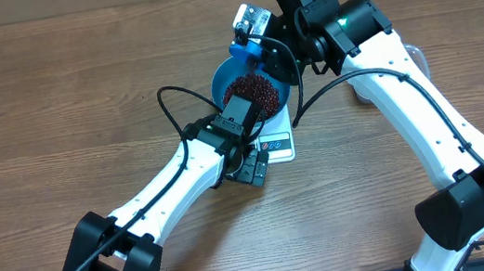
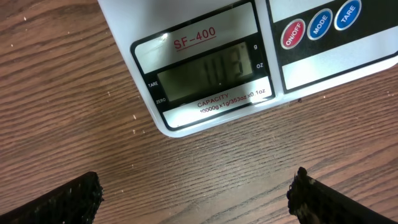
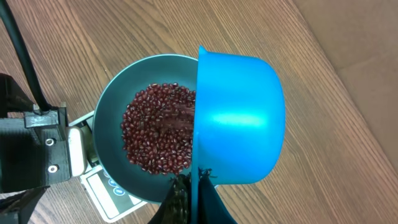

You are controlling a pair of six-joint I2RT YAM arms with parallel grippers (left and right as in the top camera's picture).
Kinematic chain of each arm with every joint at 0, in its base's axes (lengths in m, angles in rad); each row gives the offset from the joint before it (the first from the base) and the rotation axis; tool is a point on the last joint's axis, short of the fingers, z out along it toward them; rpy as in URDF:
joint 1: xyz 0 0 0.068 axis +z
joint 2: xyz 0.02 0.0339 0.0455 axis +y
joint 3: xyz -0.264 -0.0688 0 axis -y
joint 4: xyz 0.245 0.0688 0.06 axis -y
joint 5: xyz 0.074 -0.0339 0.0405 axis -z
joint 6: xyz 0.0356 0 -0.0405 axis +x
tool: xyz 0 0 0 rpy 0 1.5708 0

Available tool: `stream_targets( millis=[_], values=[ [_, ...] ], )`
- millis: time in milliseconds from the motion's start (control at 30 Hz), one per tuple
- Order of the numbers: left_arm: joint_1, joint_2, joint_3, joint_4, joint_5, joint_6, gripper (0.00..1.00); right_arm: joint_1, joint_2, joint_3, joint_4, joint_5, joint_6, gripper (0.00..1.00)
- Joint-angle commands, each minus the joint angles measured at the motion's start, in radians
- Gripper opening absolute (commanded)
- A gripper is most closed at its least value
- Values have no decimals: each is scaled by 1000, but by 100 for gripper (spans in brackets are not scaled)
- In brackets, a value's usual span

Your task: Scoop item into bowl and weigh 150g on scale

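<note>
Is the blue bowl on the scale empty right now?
No, a heap of dark red-brown beans lies in the blue bowl, with the blue scoop tipped above its rim.

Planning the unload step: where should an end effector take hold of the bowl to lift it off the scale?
Pinch the bowl by its rim on its left side, coming down from above, one finger inside and one outside. It stands upright on the scale and looks too wide to span. The beans lie low, and the scoop hangs over the far rim.
</note>
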Motion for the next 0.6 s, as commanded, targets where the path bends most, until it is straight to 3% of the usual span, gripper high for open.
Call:
stream_targets(
  millis=[0, 400, 567],
  values=[
    [-2, -17, -9, 0, -10, -6, 100, 0, -30, 31, 8, 15, -12, 4],
    [-2, -17, -9, 0, -10, -6, 100, 0, -30, 31, 6, 32, -3, 4],
    [-2, -17, -9, 0, -10, -6, 99, -6, -30, 30, 6, 32, 93, 4]
  ],
)
